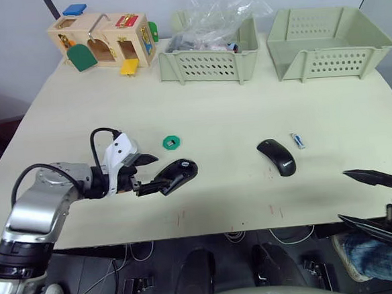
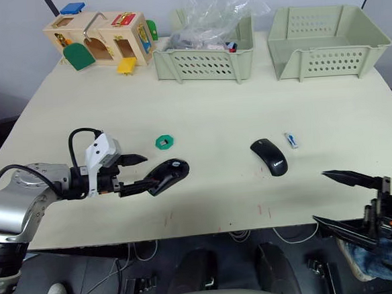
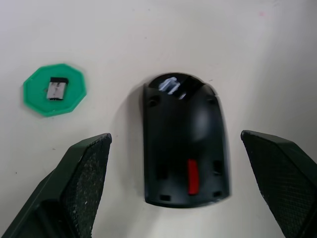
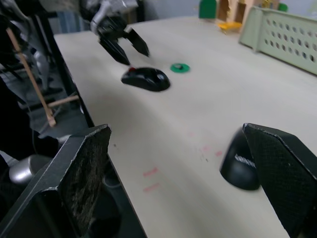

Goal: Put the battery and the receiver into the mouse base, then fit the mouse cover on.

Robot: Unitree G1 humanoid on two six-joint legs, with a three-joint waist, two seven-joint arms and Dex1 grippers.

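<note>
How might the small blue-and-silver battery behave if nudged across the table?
The slim blue-and-silver cylindrical battery lies on its side on the smooth beige table, so it would probably roll. Being small, it is likely light and easily knocked away.

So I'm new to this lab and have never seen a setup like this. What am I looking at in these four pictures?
A two-armed robot is working at a table. The two wide pictures come from cameras in its head, looking down. The other two come from cameras on its wrists, looking along the black fingers.

The left hand is open close to the mouse base, a mouse with its lid off; nothing is lifted. Beside it a small metal receiver lies on a green disc. Further right lie the mouse cover and a small battery.

The right hand waits open at the table's near edge, holding nothing. At the back stand two green bins and a wooden toy box.
</note>
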